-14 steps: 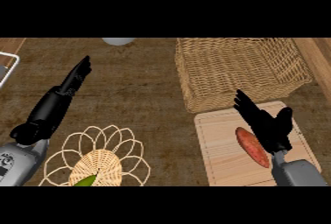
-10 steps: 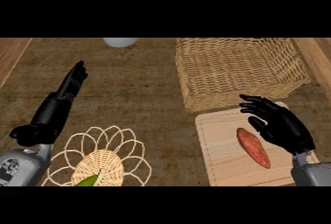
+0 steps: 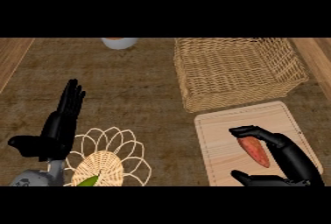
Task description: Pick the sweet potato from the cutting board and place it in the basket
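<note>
The orange sweet potato lies flat on the pale wooden cutting board at the lower right. My right hand sits low over the board on the potato's right side. Its fingers bend over the potato's far end and its thumb reaches across below the near end, so the potato lies between them; I see no grip closed on it. The woven basket stands just behind the board. My left hand rests at the left, open with straight fingers pointing up.
A white wire-rimmed woven plate holding something green lies right of my left hand. A pale bowl shows at the top edge. Wooden borders run along both sides of the counter.
My right hand has dropped and moved toward me, from hovering above the potato to bracketing it with bent fingers and thumb. The left hand has shifted slightly right.
</note>
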Controlling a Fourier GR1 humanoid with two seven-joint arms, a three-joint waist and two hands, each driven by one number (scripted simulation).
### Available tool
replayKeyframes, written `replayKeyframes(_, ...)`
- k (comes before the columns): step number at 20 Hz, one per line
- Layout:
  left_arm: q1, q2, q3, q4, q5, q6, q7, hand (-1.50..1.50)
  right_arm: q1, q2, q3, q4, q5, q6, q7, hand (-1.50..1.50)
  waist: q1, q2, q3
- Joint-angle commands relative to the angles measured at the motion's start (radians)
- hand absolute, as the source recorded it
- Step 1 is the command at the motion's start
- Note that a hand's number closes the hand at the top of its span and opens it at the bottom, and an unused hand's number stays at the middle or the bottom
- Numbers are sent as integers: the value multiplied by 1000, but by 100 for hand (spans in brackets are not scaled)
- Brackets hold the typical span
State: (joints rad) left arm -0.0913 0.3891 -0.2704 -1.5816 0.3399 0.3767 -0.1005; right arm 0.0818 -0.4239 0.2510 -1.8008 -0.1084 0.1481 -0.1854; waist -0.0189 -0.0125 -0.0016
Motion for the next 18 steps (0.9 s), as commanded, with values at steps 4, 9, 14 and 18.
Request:
replayKeyframes(4,60,-36,-8,-19,-12,35,-22,0,102,-84,-85,-143,336,-282,189,-150,-20,-2,-4)
replayKeyframes(9,55,-36,-19,-48,-26,50,5,0,78,-290,-185,-281,459,-198,517,-150,-12,2,-6)
replayKeyframes(14,83,-21,-3,-59,-1,-1,-22,0,12,-505,-230,-360,354,101,732,-150,24,8,-5)
replayKeyframes(18,20,-27,28,-25,6,1,15,0,-15,-575,-300,-456,93,285,860,-150,6,10,-2)
